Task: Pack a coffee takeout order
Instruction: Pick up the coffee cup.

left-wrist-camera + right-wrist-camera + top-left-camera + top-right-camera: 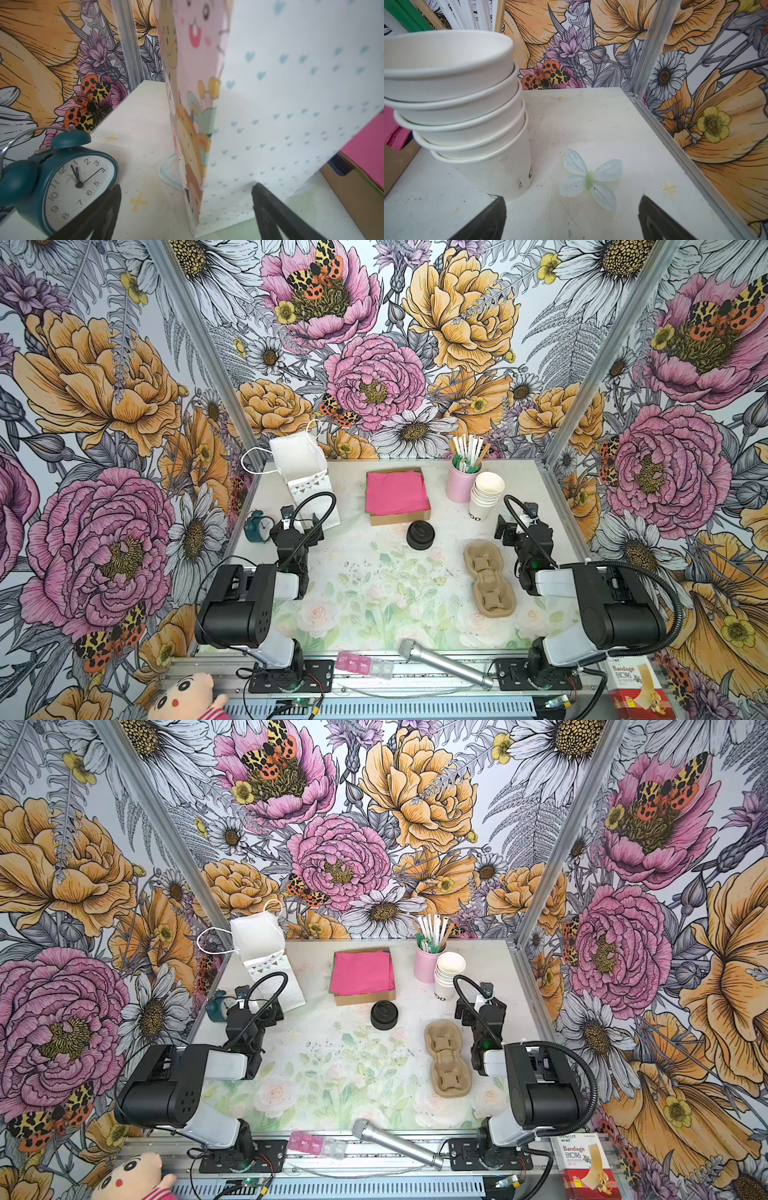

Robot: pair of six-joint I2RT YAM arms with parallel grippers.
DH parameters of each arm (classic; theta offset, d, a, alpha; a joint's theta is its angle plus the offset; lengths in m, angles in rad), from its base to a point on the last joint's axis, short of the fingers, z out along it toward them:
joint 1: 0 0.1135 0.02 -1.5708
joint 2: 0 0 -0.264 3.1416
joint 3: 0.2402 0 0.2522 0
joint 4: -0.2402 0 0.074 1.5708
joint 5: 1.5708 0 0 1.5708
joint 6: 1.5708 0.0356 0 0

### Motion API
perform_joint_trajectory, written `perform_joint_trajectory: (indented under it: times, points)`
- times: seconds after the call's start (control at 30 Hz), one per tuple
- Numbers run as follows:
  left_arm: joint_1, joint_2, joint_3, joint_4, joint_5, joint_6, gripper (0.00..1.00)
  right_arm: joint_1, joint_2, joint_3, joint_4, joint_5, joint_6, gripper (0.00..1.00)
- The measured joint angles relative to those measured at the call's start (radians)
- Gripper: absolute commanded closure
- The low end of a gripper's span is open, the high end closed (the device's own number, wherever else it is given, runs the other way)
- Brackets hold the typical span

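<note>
Wide open, empty: left gripper [187, 187], right gripper [572, 199]. At its 11 o'clock, top cup [489, 483]: light, squashy; pinch rim softly

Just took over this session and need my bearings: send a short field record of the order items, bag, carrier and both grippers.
cup stack: upright, back right, beside pink holder
black lid: on table, in front of cardboard box
pink napkin: top of pile in the box
pulp carrier: empty, right of centre
paper bag: standing open, back left
left gripper: open, empty, facing the bag
right gripper: open, empty, beside the cup stack's base
</note>
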Motion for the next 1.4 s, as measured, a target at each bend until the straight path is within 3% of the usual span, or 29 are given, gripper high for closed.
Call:
perform_joint_trajectory:
  times: [1.23, 1.4]
  points:
    - [0.019, 0.0, 0.0, 0.0, 0.032, -0.004, 0.01, 0.0, 0.0, 0.0, 0.0, 0.002, 0.0, 0.0]
    - [0.034, -0.085, 0.0, -0.07, 0.029, -0.013, 0.01, 0.044, -0.051, 0.002, -0.071, 0.079, -0.005, 0.01]
